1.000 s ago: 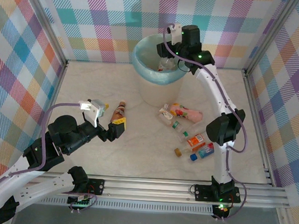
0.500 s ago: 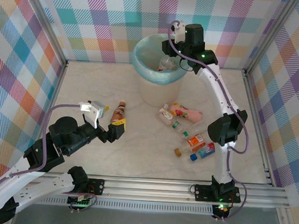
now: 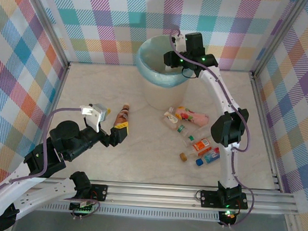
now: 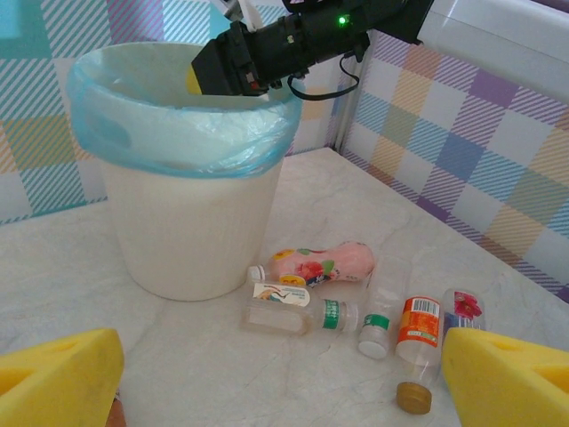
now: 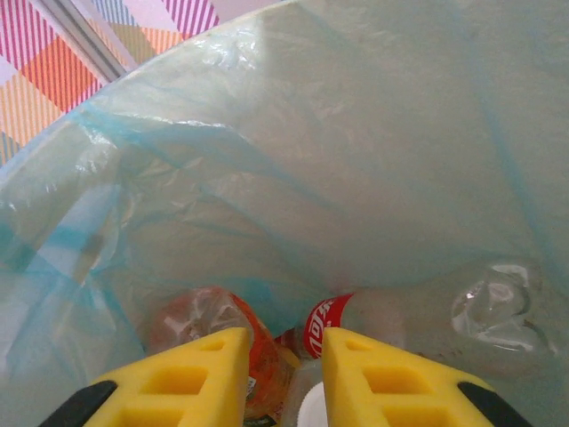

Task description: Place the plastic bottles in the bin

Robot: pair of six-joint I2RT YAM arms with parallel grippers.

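Two clear plastic bottles, one red-labelled (image 5: 331,327) and one orange-labelled (image 5: 209,325), lie at the bottom of the round cream-white bin (image 4: 178,222) with its pale teal bag, directly below your right gripper (image 5: 284,347), which is clenched on nothing. Your left gripper (image 4: 284,374) is released. Ahead of it, a pink plastic bottle (image 4: 320,264) and several clear ones lie on the marbled tabletop (image 4: 71,267).

A pale desk (image 3: 140,162) with faint grey marble veining spreads across the floor of the enclosure. Walls (image 3: 97,16) in a pastel check of pink, teal, orange, purple and yellow close it in at the back and on both sides. Slim metal posts (image 3: 45,23) slant up the two rear corners where the walls meet. Grooved aluminium rails (image 3: 159,192) cross the desk's near edge, and another rail (image 3: 265,131) runs along its right side.
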